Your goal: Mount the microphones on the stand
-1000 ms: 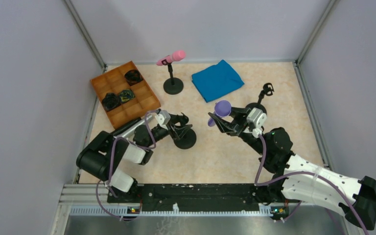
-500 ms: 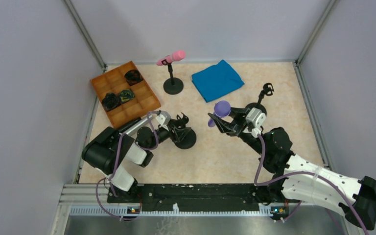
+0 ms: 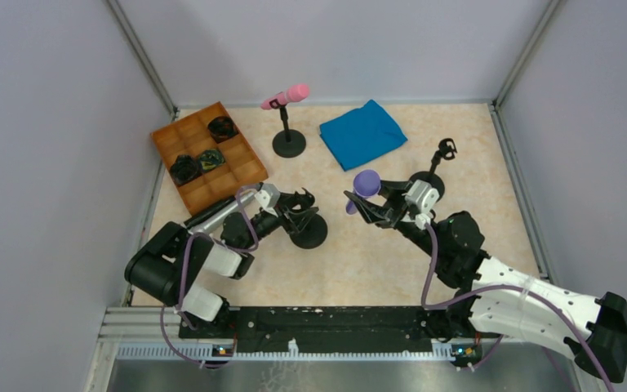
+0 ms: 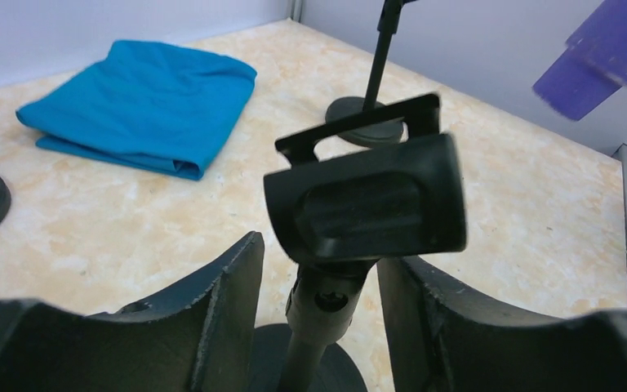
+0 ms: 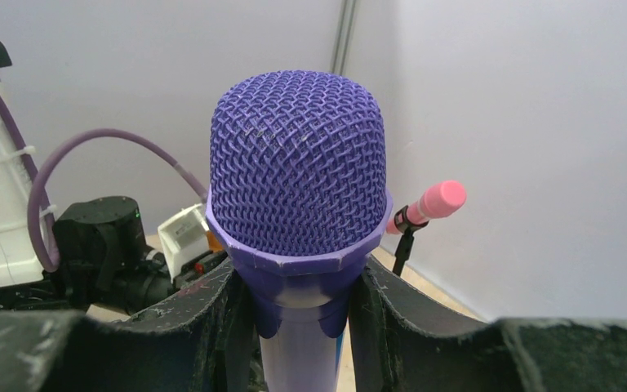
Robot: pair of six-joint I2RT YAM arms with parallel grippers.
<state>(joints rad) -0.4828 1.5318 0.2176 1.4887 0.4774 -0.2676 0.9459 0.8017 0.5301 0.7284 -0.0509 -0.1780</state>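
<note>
The purple microphone [image 5: 300, 180] is clenched by its handle between the fingers of the right gripper [image 3: 373, 206], raised over the middle of the table [image 3: 375, 257]. The pink microphone [image 3: 287, 96] is seated in the far stand [image 3: 288, 144]. The near stand [image 3: 309, 232] is straddled by the left gripper [image 4: 320, 304], its fingers parted, with gaps on both sides of the post. A blue cloth [image 3: 362, 132] is laid just beside the far stand.

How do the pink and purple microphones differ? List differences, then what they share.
The pink microphone sits clipped in a stand at the back; the purple microphone is gripped in the right tool, on no stand. Colour differs: pink against purple. Both are handheld microphones with rounded heads.
</note>
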